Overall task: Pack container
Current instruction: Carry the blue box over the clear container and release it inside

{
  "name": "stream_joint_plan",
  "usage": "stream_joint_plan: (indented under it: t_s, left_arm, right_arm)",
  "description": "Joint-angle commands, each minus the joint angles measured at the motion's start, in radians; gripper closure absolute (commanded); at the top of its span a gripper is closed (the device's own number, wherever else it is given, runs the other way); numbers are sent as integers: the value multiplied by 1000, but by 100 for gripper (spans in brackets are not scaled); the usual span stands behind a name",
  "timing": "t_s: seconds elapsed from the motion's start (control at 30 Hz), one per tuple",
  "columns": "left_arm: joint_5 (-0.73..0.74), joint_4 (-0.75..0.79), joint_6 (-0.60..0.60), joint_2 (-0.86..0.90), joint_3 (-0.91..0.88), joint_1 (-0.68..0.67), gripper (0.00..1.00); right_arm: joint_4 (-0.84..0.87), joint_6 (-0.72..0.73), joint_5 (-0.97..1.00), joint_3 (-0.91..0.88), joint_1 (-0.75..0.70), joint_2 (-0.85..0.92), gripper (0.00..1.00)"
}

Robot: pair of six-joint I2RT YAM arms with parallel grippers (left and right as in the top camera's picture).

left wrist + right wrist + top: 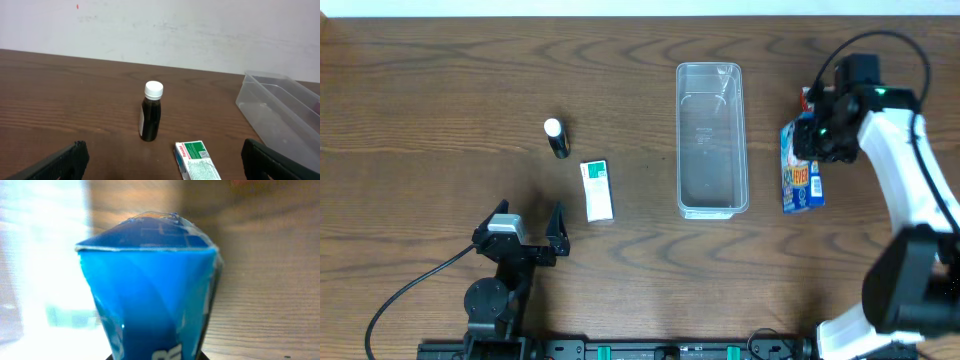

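Note:
The clear plastic container (712, 208) stands lengthwise at the table's middle and is empty; its left end shows in the left wrist view (280, 107). My right gripper (817, 135) is to its right, shut on the top of a blue Kool Fever packet (802, 172), which fills the right wrist view (150, 290). My left gripper (525, 232) is open and empty near the front left. A white and green box (597, 190) (197, 160) lies just ahead of it, with a dark bottle with a white cap (557, 137) (151, 117) standing beyond.
A small red item (807, 97) lies on the table just behind the right gripper. The table's back edge meets a pale wall (160, 30). The left arm's cable (410, 285) trails to the front left.

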Motion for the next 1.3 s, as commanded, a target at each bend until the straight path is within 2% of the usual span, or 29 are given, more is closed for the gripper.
stream_joint_plan:
  t_s: [0.0, 0.2, 0.27, 0.7, 1.03, 1.13, 1.17, 1.2, 1.23, 1.27]
  left_arm:
    - [11, -37, 16, -5, -15, -3, 2]
    - [11, -37, 16, -5, -15, -3, 2]
    - [11, -37, 16, -5, -15, -3, 2]
    - [11, -37, 16, -5, -15, -3, 2]
    - [11, -37, 16, -5, -15, -3, 2]
    - [11, -37, 16, -5, -15, -3, 2]
    - [11, -37, 16, -5, -15, -3, 2]
    - [11, -37, 16, -5, -15, -3, 2]
    - [11, -37, 16, -5, -15, -3, 2]
    - [11, -37, 16, -5, -15, -3, 2]
  right_arm:
    - [-3, -1, -192, 54, -5, -110, 97]
    - [65, 0, -491, 60, 0, -229, 94]
    - [87, 17, -536, 60, 6, -234, 94]
    - [299, 254, -535, 58, 155, -97, 94]
    - [368, 278, -535, 58, 193, 85, 91]
    - [382, 277, -535, 58, 193, 126, 76]
    - [391, 277, -535, 58, 193, 138, 68]
    - [401, 277, -535, 58, 193, 150, 55]
    - [406, 277, -535, 58, 193, 155, 51]
    - [410, 277, -535, 58, 193, 160, 42]
